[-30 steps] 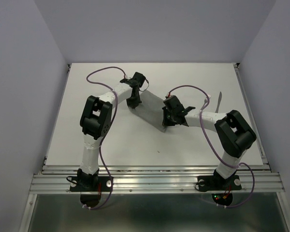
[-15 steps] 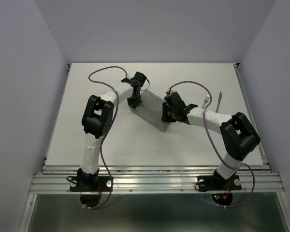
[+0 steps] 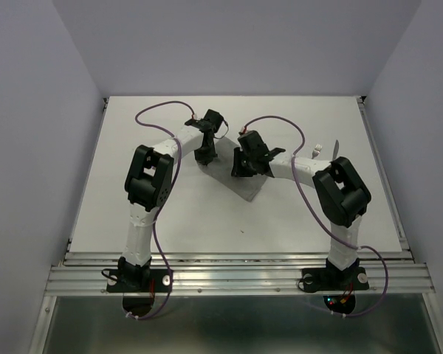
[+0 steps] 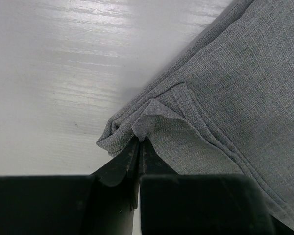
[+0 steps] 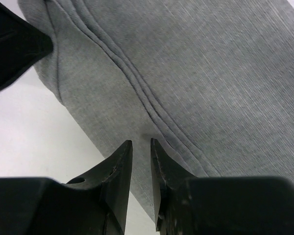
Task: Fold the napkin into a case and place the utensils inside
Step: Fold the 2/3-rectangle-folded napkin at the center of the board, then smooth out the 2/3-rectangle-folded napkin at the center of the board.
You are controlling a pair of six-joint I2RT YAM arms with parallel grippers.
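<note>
The grey napkin (image 3: pixel 249 189) lies folded into a layered strip at the table's middle, running diagonally. My left gripper (image 3: pixel 205 158) stands at its far left end. In the left wrist view the jaws (image 4: pixel 140 140) pinch a raised corner of the napkin (image 4: pixel 235 98), almost closed. My right gripper (image 3: pixel 238 171) hovers just right of it over the strip. Its fingers (image 5: pixel 141 143) stand a narrow gap apart above the napkin (image 5: pixel 201 73), near a stitched hem, holding nothing. A slim silver utensil (image 3: pixel 334 153) lies at the right, partly behind the right arm.
A small white object (image 3: pixel 319 150) sits beside the utensil. The left gripper's dark finger (image 5: pixel 12 44) shows at the top left of the right wrist view, close by. White walls enclose the white table (image 3: pixel 155 221) on three sides.
The right arm has swung left along the napkin toward the left gripper, its jaws now parted. The left gripper has barely moved and still has the corner.
</note>
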